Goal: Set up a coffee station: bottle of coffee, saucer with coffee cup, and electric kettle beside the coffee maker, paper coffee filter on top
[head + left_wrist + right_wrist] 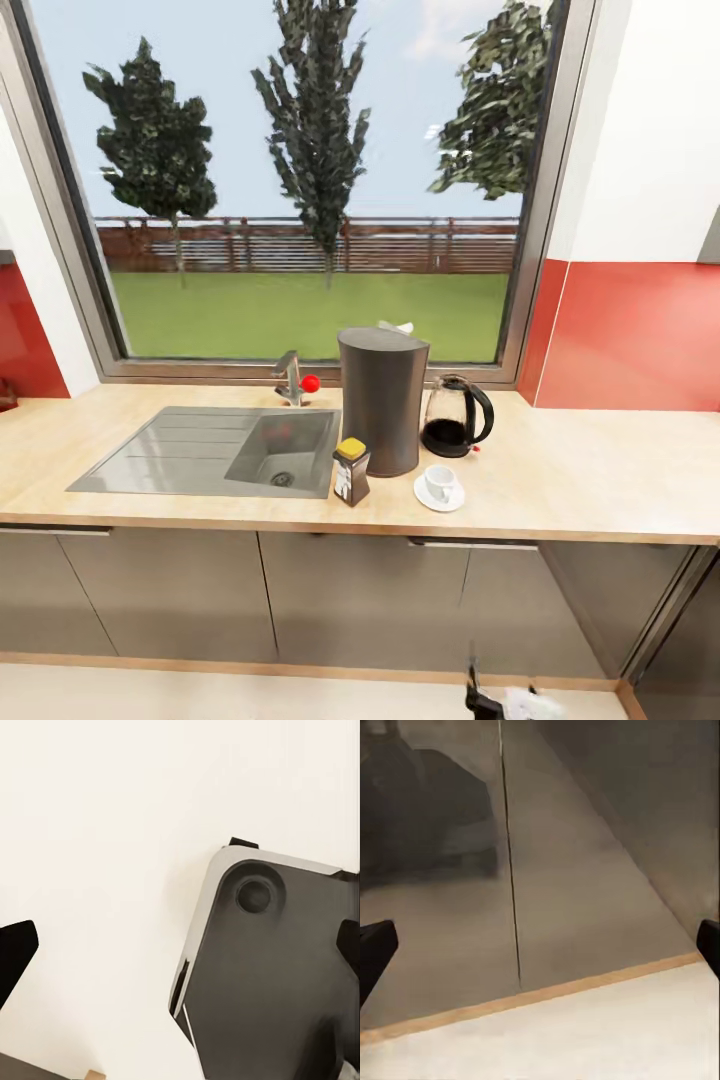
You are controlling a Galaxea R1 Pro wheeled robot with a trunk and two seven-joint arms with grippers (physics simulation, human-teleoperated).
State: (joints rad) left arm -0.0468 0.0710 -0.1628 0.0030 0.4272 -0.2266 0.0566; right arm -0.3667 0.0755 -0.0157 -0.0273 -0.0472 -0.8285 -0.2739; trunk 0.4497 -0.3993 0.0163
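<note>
Both jaws spread, empty, low by cabinet fronts. Coffee maker point(383, 400) mid-countertop point(600, 480), filter point(397, 326) on top; coffee bottle point(351, 471), cup point(439, 483) on saucer point(439, 497) near front edge; kettle point(456, 416) behind. Risk: arm raised carelessly clips front-edge items.

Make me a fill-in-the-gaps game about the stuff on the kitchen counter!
1. The small white cup sits on the flat round white ____.
2. The small dark brown jar has a ____ lid.
3. The rounded glass kettle with the black handle stands on the light wooden countertop beside the tall dark grey ____.
4. The grey steel sink lies below the big ____.

Missing words: saucer; yellow; coffee maker; window
</note>
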